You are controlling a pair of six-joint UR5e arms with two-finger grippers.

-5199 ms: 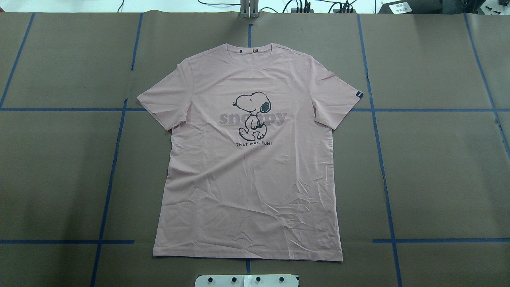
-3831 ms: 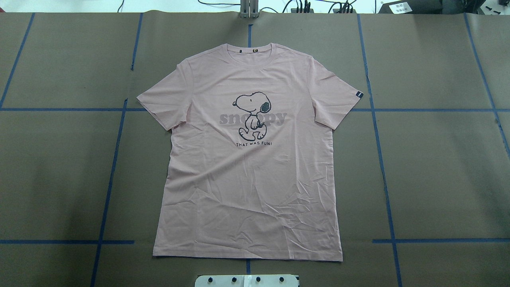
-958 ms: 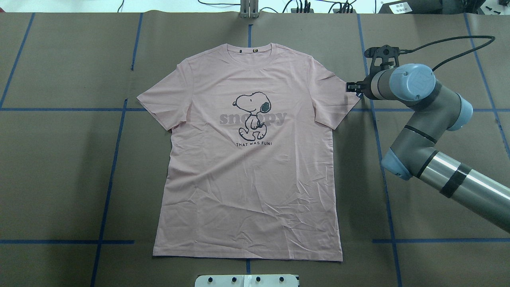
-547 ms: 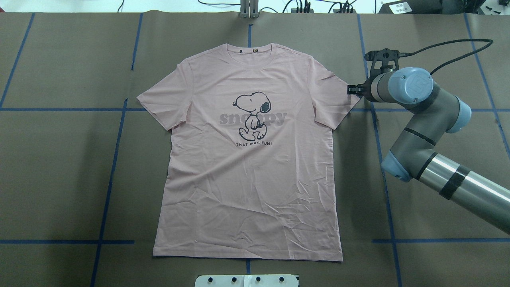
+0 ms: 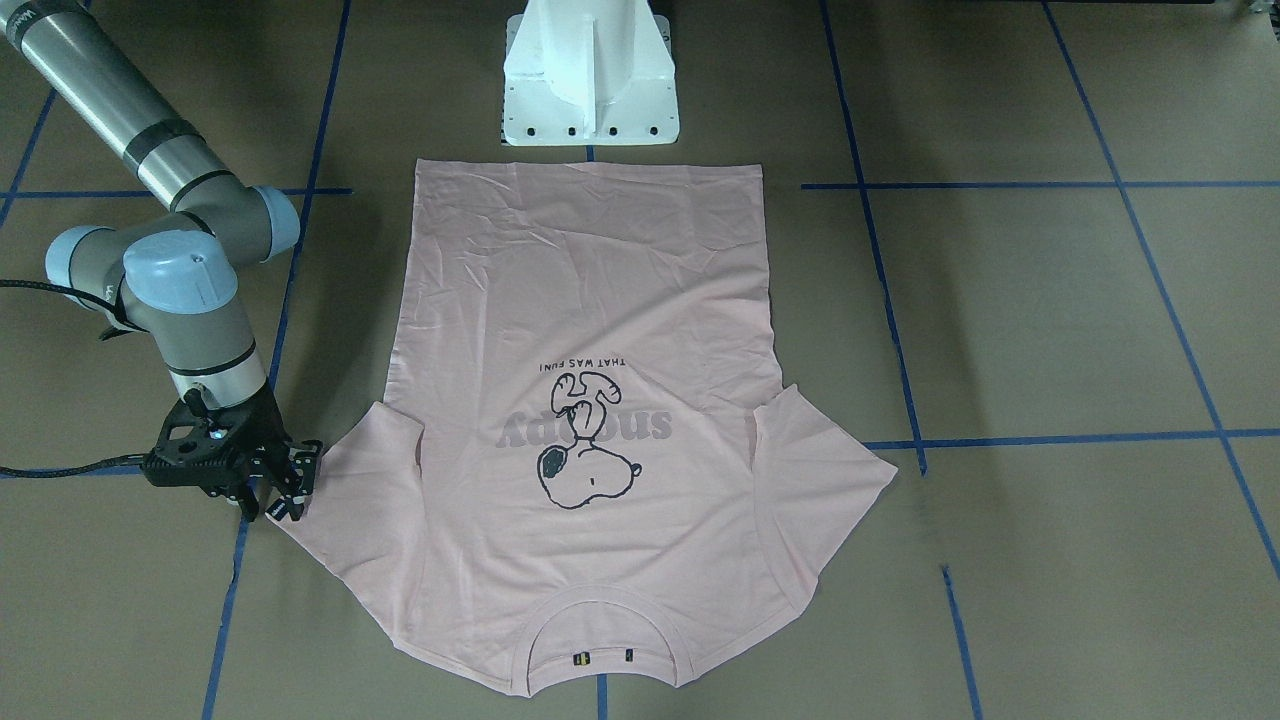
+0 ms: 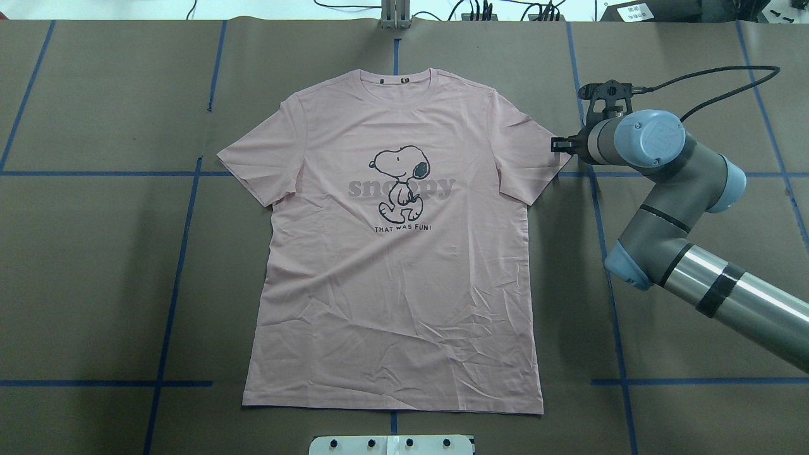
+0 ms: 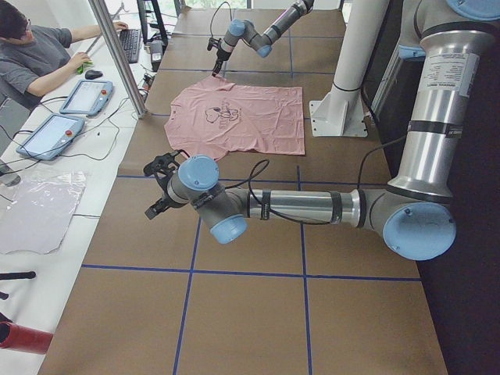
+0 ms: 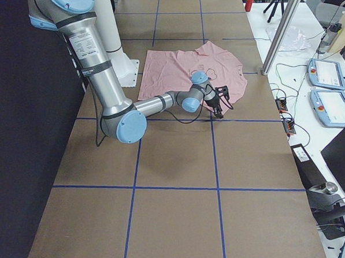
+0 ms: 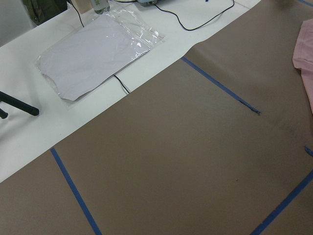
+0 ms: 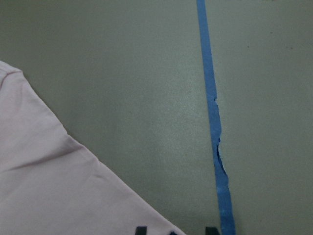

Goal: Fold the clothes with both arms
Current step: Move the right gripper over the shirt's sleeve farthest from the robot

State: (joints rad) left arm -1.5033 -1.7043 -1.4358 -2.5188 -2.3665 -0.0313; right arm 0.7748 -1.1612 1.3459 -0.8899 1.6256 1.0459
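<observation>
The pale pink T-shirt (image 6: 392,284) lies flat and face up on the brown table, collar at the far side. My right gripper (image 6: 559,144) sits low at the tip of the shirt's right sleeve (image 5: 330,470). In the right wrist view its two black fingertips (image 10: 141,229) stand apart, with the sleeve's hem (image 10: 49,186) reaching between them, and it is half open and closing. My left gripper (image 7: 151,191) hovers over bare table well to the shirt's left; it shows only in the exterior left view, so I cannot tell its state. The left wrist view catches just a pink edge (image 9: 305,54).
The white pedestal base (image 5: 588,90) stands at the shirt's hem side. Blue tape lines (image 6: 607,265) cross the brown paper. Beyond the far edge are a white bench with a plastic-wrapped sheet (image 9: 98,54), tablets, cables and a seated person (image 7: 39,55).
The right arm came into view from the right and reached the right sleeve's tip; over the last second it only settled slightly. The shirt has not moved.
</observation>
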